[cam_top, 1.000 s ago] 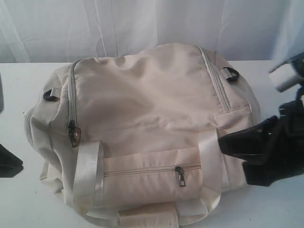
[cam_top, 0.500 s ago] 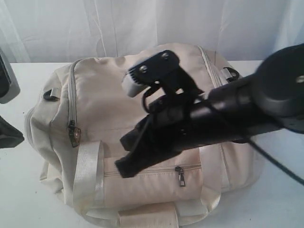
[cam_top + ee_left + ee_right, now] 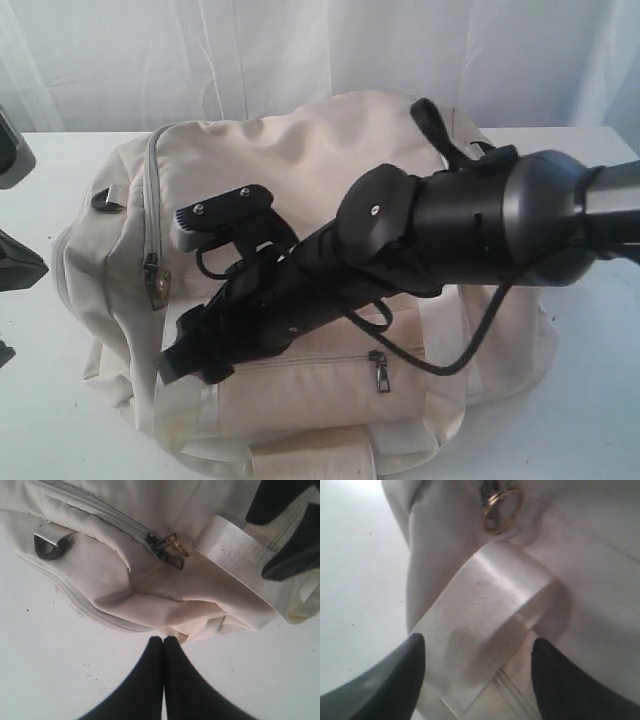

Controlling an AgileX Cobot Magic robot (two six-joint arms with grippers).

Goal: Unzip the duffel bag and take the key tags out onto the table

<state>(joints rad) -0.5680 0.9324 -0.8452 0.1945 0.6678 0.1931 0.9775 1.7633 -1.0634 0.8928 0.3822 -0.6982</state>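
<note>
Now the right claw (image 3: 477,649) hangs wide open, empty, over the handle (image 3: 485,605) near the pull (image 3: 153,281) at nine o'clock on the bag (image 3: 300,170), likely lining up to unzip; left claw (image 3: 163,644) shut, empty.

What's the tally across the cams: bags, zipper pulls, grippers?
duffel bag: 1
zipper pulls: 2 (main zipper pull, pocket zipper pull)
grippers: 2 (left gripper, right gripper)
Total: 5
</note>
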